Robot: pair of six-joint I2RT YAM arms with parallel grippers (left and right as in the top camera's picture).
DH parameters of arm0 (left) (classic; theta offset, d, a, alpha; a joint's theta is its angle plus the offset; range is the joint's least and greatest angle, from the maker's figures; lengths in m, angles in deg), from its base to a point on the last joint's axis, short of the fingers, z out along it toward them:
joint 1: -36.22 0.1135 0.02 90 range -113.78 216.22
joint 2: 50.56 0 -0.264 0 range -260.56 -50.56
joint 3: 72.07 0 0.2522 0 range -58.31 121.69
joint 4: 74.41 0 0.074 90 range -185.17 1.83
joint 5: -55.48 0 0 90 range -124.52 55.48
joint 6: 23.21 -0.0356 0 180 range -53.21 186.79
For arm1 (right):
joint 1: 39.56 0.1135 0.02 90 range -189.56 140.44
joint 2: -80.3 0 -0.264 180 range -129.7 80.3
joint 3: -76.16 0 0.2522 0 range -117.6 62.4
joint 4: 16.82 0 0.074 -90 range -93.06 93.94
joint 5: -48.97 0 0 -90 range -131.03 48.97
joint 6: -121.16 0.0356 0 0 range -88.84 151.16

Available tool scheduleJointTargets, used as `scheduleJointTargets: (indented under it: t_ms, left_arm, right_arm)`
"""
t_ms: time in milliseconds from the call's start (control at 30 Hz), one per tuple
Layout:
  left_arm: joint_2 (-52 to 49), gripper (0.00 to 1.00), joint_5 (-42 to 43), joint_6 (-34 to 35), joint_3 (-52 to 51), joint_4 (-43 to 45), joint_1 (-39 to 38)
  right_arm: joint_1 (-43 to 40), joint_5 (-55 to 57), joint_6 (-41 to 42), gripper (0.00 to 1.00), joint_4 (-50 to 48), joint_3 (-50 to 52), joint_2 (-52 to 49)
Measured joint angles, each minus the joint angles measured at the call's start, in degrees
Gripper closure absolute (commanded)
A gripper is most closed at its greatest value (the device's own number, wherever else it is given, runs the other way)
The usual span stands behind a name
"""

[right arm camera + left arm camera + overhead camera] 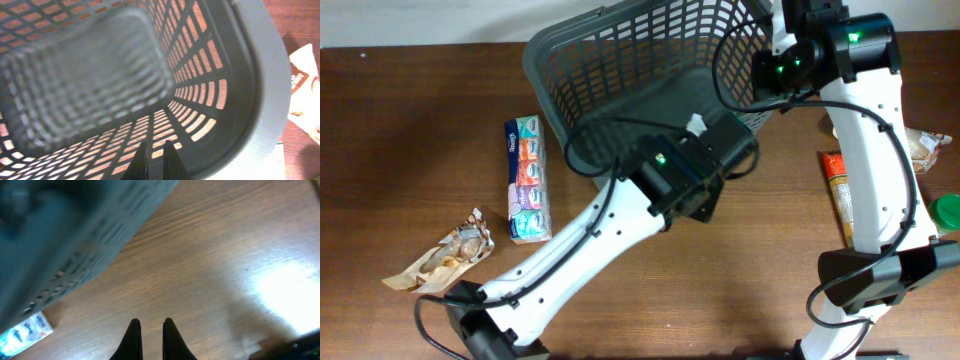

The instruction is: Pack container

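We see a table (400, 120) of brown wood grain, smooth, with a soft sheen where the light glares. The basket (620, 70) looks like dark grey plastic, matt, its walls a moulded lattice. The arm (590, 235) has a smooth white shell, faintly glossy. The tissue pack (526, 180) wears shiny printed film. The wrapper (445, 258) looks crinkled and papery brown.
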Motion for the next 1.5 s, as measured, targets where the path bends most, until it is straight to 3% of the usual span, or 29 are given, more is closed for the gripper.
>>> scheduleJointTargets:
  t_ms: [1500]
  left_arm:
    - [0.0,0.98,-1.6,-1.2,0.0,-3.4,20.2]
  right_arm:
    - [0.0,1.7,-0.4,0.96,8.7,0.0,0.0]
